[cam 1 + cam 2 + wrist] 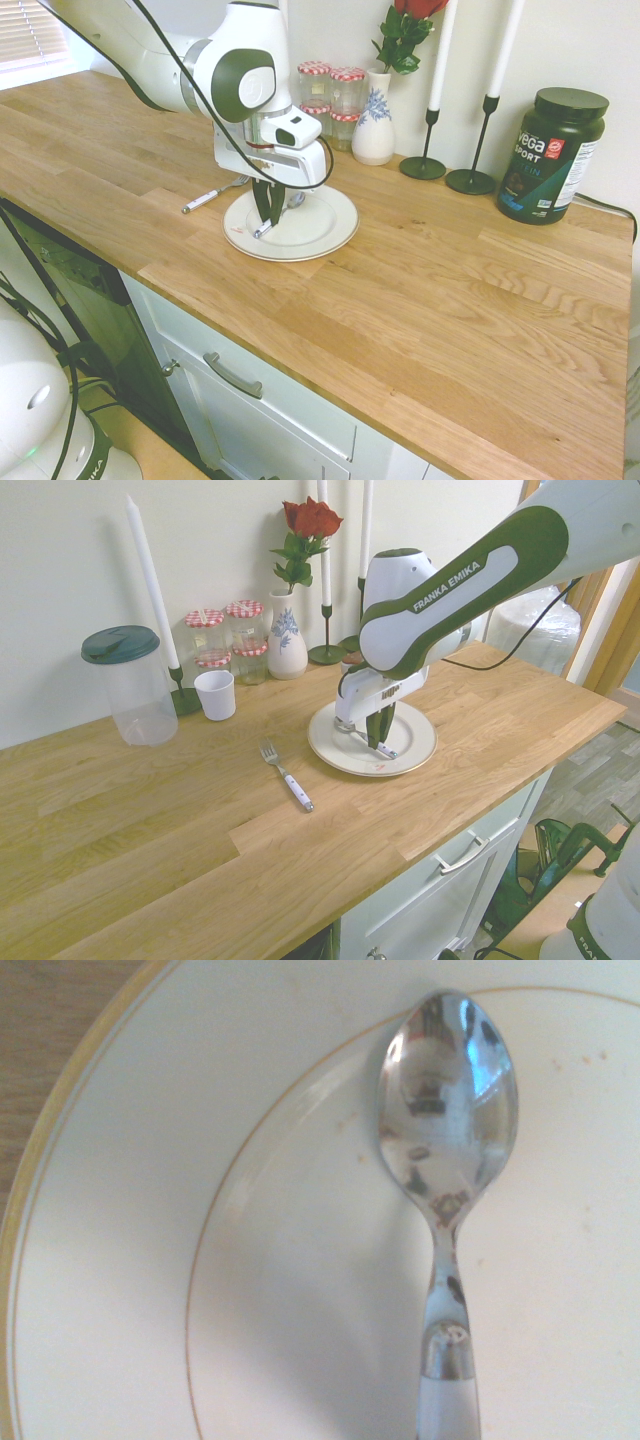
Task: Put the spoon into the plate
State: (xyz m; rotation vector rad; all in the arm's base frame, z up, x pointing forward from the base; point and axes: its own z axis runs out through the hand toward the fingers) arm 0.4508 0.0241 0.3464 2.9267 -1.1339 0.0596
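Where the gripper (266, 222) points down, clenched on the white-handled metal spoon (447, 1100), a round, gold-rimmed white plate (412, 742) lies beneath, the spoon within its rim; beside them, a tined metal fork (286, 776) rests on wood-grained counter (180, 830).

The tabletop (420, 300) is wood in joined strips, smooth with a soft satin look; the plate (300, 1260) looks like glazed ceramic, smooth and glossy, with a metallic-looking gold edge; the spoon (450, 1110) has a mirror-bright metal bowl and a handle like smooth plastic; the fork (287, 777) pairs shiny metal tines with a similar handle; the vase (286, 640) looks like smooth glazed ceramic; the jars (345, 95) are clear and glassy; the candle holders (471, 180) look like dark matt metal, the candles (150, 585) smooth wax; the tub (552, 155) appears to be plastic
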